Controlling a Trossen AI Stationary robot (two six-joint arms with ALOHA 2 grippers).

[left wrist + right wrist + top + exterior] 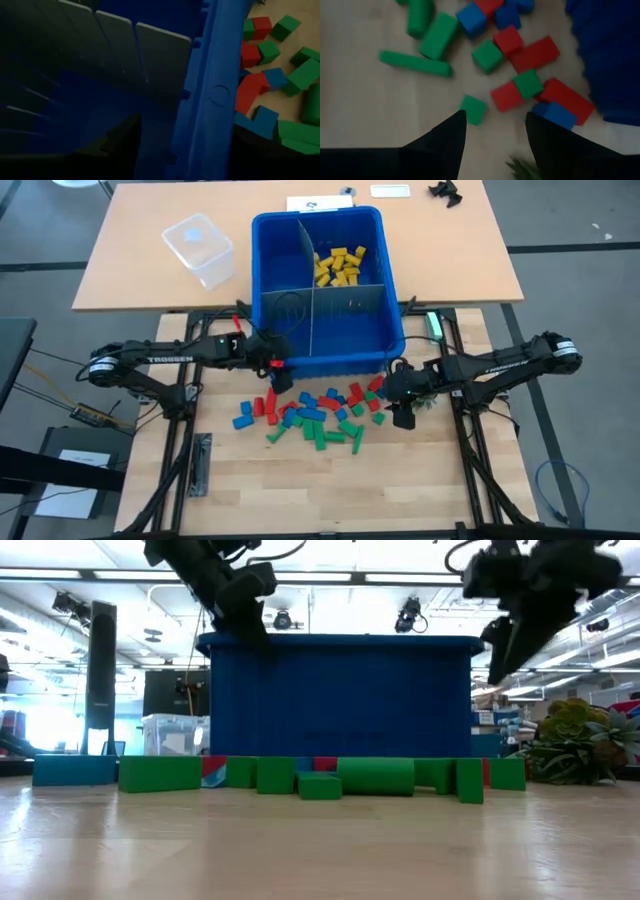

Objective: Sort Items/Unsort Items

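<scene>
Red, green and blue items (315,415) lie scattered on the wooden table just before the blue bin (392,345); yellow items (340,265) sit in the bin's far right compartment. My left gripper (277,372) is open at the bin's near left corner, at rim height; one finger (117,145) is inside the near wall (205,100), the other outside it. My right gripper (495,117) hangs open above the pile's right end, pointing down at bare table, with a small green block (472,109) beside one finger and a blue block (560,116) beside the other. My left gripper stands astride the bin's near wall (200,125), slanting down from the table's left. Whether either finger touches the wall I cannot tell.
Grey slotted dividers (320,305) split the bin into compartments. A clear plastic tub (200,248) and papers (390,192) lie on the far table. A small green plant (580,740) stands at the table's right. Bare wood (330,490) lies toward the near edge.
</scene>
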